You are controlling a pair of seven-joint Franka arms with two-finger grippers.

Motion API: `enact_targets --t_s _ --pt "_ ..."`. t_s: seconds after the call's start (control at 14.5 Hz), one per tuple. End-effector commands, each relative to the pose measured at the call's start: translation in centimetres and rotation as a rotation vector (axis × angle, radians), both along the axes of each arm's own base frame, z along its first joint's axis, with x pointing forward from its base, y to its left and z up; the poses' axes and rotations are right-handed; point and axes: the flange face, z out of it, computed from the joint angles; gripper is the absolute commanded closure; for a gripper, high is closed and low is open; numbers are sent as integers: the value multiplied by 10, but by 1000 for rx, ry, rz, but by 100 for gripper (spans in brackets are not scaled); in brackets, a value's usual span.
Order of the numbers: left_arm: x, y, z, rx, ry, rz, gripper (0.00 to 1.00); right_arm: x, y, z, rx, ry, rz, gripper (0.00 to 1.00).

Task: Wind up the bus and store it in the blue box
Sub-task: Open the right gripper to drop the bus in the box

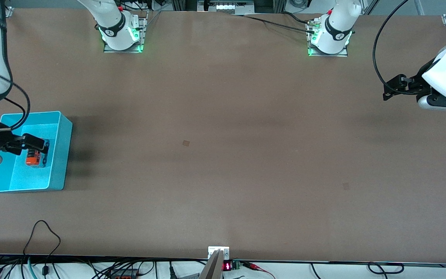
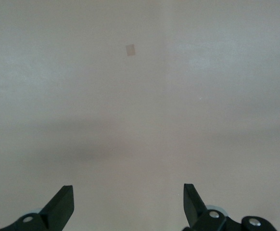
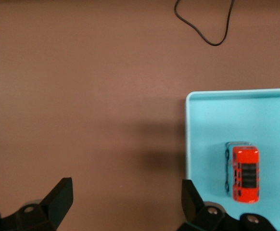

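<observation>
Already the bus [image 3: 245,174] lay in the box [image 1: 62,155]; the right pincer [image 1: 39,149] over it and the left pincer [image 2: 129,207] over bare desk [image 1: 223,155] were both released, so lifting straight up would be safest.

The right gripper [image 1: 39,149] hides part of the bus [image 1: 34,159].

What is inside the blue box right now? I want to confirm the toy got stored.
The bus lies inside the blue box, on its floor by one wall. The open right gripper hangs over the box and covers part of the floor in the front view.
</observation>
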Motion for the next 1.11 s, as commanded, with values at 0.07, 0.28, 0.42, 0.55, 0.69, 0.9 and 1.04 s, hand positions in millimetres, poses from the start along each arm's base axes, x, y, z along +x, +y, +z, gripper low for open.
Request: enact_targets --t_s 0.07,0.28,0.42,0.55,0.69,0.9,1.04 --pt "-1 0 8 -1 0 -1 0 -26 19 67 0 56 -69 0" --pt "-1 0 8 1 0 -1 0 -40 5 98 17 129 -124 0" --pt "-1 0 8 1 0 -1 0 -49 -17 113 21 110 -143 0" --pt "-1 0 8 1 2 1 0 -59 -17 119 19 128 -109 0" --pt "-1 -1 8 0 0 -7 0 -60 -16 111 -48 130 -94 0" --pt "-1 -2 8 1 0 -2 0 -82 -14 103 -76 103 -87 0" --pt "-1 -2 8 1 0 -2 0 -96 -14 100 -67 71 -93 0"
